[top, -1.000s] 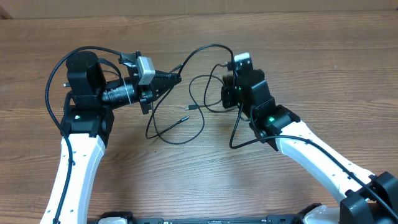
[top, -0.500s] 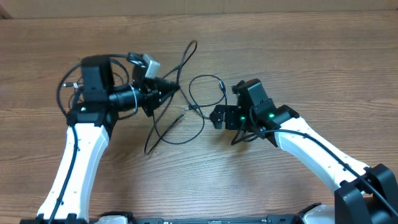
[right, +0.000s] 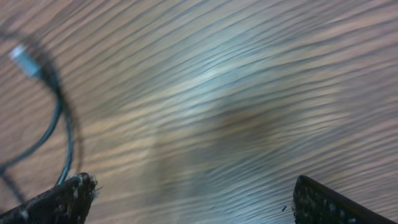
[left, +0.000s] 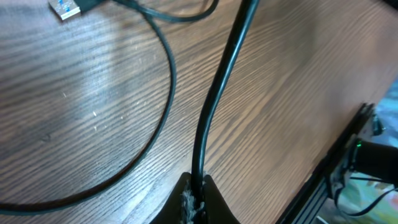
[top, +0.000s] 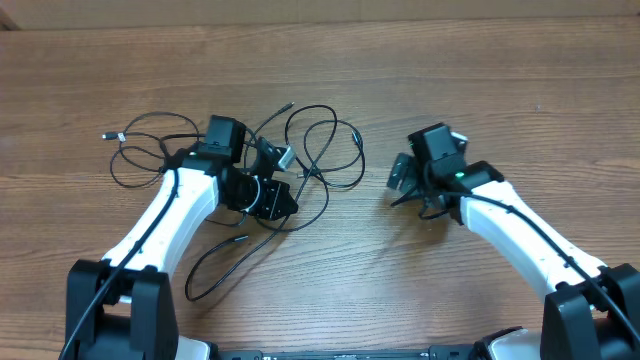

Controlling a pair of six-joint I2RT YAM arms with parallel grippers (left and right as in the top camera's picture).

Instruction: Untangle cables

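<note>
Several thin black cables [top: 330,150] lie looped and crossed on the wooden table between the arms. One strand with a silver plug [top: 108,135] trails off to the left. My left gripper [top: 285,203] is low over the tangle's near edge, shut on one black cable [left: 214,93], which runs up from between its fingertips [left: 198,198]. A second cable [left: 166,93] curves past it, ending in a silver USB plug [left: 64,7]. My right gripper [top: 405,180] is right of the tangle, open, with only bare wood between its fingers [right: 68,199]. A cable [right: 59,130] lies just left of it.
Another loose cable end [top: 215,265] snakes toward the table's front edge beside my left arm. The dark frame rail [left: 339,168] runs along the front of the table.
My right gripper opened, let go of the cable and pulled back to the right. My left gripper, still shut on its cable, swung down toward the table front, and the tangle dropped flat.
</note>
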